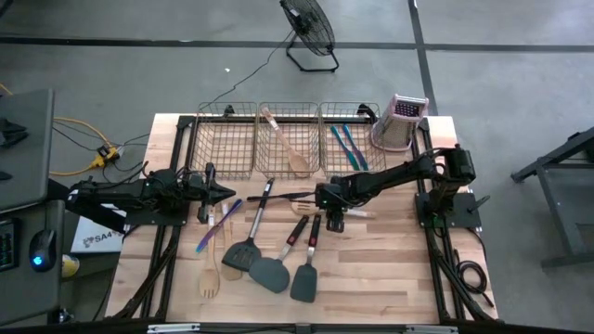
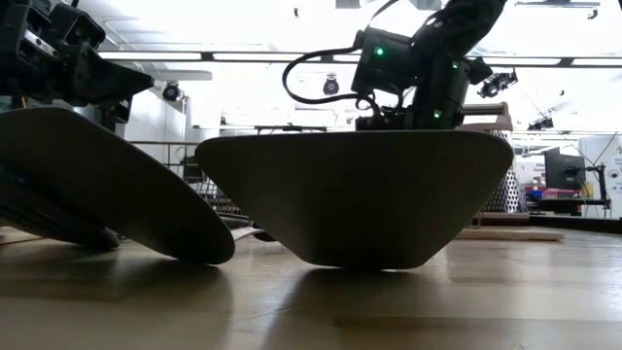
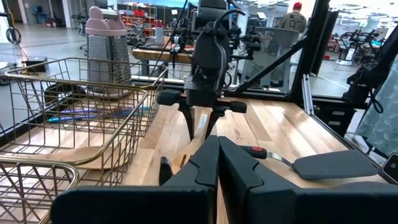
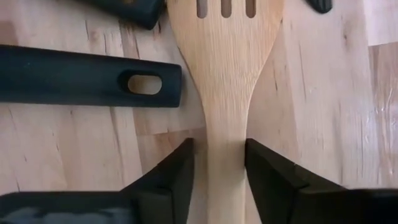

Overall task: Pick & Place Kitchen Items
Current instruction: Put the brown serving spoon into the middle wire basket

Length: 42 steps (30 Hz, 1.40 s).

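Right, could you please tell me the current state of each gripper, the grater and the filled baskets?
left gripper, shut, holding nothing.
right gripper, open, fingers on either side of the wooden slotted spatula's handle.
wooden slotted spatula, lying flat on the table.
middle basket, holds a wooden spoon.
right basket, holds slim blue pieces.
grater, upright.

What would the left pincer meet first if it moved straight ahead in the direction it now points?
Probably the right pincer, which hangs directly ahead of the shut left pincer over the table; depth is unclear.
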Available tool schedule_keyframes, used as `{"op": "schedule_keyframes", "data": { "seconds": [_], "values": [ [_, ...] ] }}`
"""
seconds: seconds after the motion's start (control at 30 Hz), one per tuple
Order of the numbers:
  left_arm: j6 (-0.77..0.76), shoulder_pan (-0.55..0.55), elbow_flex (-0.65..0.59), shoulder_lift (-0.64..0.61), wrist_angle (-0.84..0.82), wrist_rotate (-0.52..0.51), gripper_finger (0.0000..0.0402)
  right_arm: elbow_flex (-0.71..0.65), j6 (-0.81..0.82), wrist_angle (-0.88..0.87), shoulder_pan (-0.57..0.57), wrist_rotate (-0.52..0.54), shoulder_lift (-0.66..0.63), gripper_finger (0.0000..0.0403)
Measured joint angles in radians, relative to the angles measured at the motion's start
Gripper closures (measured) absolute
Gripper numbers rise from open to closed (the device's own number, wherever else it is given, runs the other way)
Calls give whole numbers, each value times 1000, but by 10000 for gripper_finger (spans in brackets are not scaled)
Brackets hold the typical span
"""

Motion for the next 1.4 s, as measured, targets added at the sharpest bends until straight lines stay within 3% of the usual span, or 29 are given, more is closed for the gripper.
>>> {"op": "schedule_keyframes", "data": {
  "seconds": [0.27,0.73,1.4],
  "values": [
    [0,0,0,0,0,0,398,0,0,-5,3,0,0,333],
    [0,0,0,0,0,0,398,-7,45,-34,3,1,-50,333],
    [0,0,0,0,0,0,398,-3,41,-47,9,10,-301,333]
  ]
}}
